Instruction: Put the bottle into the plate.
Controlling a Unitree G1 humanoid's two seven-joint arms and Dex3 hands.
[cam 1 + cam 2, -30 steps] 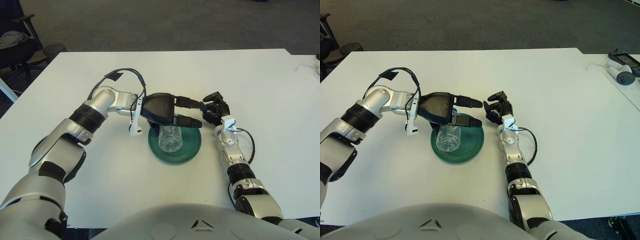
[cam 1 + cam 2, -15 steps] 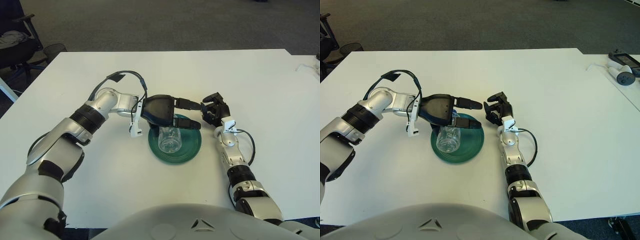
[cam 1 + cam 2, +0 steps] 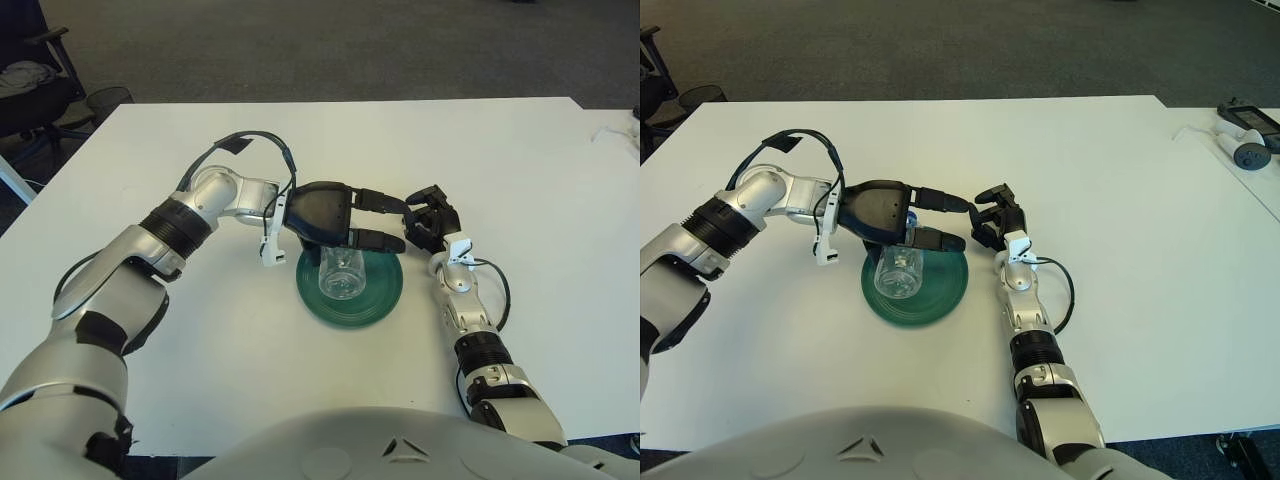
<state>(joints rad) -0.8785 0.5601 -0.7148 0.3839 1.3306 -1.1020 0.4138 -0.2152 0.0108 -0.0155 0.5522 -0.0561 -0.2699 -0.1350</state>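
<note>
One clear bottle (image 3: 343, 278) is held by the left hand above the one green plate (image 3: 380, 300), its closed base toward the robot and its far end tucked under the left hand (image 3: 345, 218). The left hand sits over the plate's far-left edge, palm above the bottle's far end, with its fingers (image 3: 378, 240) stretched out to the right across the plate's far rim. Those fingers are extended rather than wrapped round the bottle, and the near one runs just beyond the bottle's upper side. The hand still holds the bottle.

The right hand (image 3: 430, 221) shows just beyond the plate's right rim, close to the left hand's fingertips. Its fingers are curled in, and nothing is seen in them.

The plate lies on a white table (image 3: 520, 170), about midway between the two arms. A black cable (image 3: 800, 140) loops above the left forearm, on the plate's far-left side. Far to the plate's right, at the table's edge in the right eye view, lie two small devices (image 3: 1247, 135).
</note>
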